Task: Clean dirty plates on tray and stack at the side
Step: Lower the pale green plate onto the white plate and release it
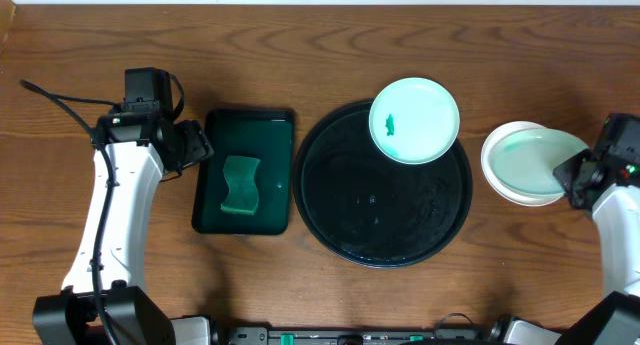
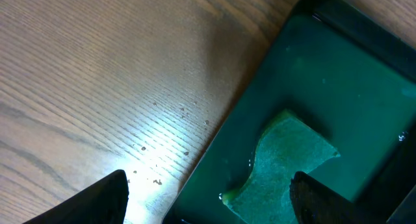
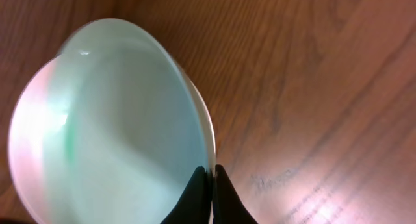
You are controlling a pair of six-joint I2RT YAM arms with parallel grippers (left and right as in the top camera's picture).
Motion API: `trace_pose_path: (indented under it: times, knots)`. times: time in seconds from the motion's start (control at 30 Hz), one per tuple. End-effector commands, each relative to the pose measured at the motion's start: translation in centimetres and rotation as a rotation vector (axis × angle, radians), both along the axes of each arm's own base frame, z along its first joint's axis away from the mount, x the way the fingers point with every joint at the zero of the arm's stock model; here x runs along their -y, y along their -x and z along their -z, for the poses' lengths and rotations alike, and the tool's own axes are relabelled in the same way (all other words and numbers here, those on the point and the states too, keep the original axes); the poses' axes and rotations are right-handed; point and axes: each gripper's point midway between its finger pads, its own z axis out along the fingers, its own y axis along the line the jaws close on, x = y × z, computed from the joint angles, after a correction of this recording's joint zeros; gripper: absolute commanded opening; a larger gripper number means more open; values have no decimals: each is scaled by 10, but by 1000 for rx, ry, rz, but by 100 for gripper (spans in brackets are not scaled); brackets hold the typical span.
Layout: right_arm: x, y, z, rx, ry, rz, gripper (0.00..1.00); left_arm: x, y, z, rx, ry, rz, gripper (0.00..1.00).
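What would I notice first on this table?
The big shiny black tray sits in the middle, with a white plate smeared green at its far edge. Right of it, the right hand pinches a plate by the rim above another; on the left, a green sponge lies in a small green tray.

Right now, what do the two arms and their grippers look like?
Both arms have smooth white links and black joints. A black cable runs along the left arm, with a boxy black block at its wrist. The right arm shows a small green light. The left gripper and right gripper have black fingers.
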Motion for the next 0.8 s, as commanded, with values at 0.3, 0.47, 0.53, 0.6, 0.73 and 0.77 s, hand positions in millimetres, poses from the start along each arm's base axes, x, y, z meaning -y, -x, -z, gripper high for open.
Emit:
trace_pose_path:
  times: [0.3, 0.47, 0.53, 0.6, 0.73, 0.77]
  knots:
    - [-18, 1, 28, 22, -45, -120, 33, -4, -3, -7, 15, -15, -5, 80]
    - [-54, -31, 10, 133, -127, -442, 53, -4, -3, -7, 15, -15, -6, 80]
    - [-69, -45, -6, 182, -147, -553, 56, -4, -3, -7, 15, -14, -6, 80]
    - [-82, -53, -21, 200, -157, -628, 57, -4, -3, -7, 15, -15, -6, 80]
    - [-112, -65, -60, 187, -121, -809, 58, -4, -3, -7, 15, -15, -6, 80]
    - [-123, -69, -72, 189, -102, -865, 58, -4, -3, -7, 15, -15, -6, 80]
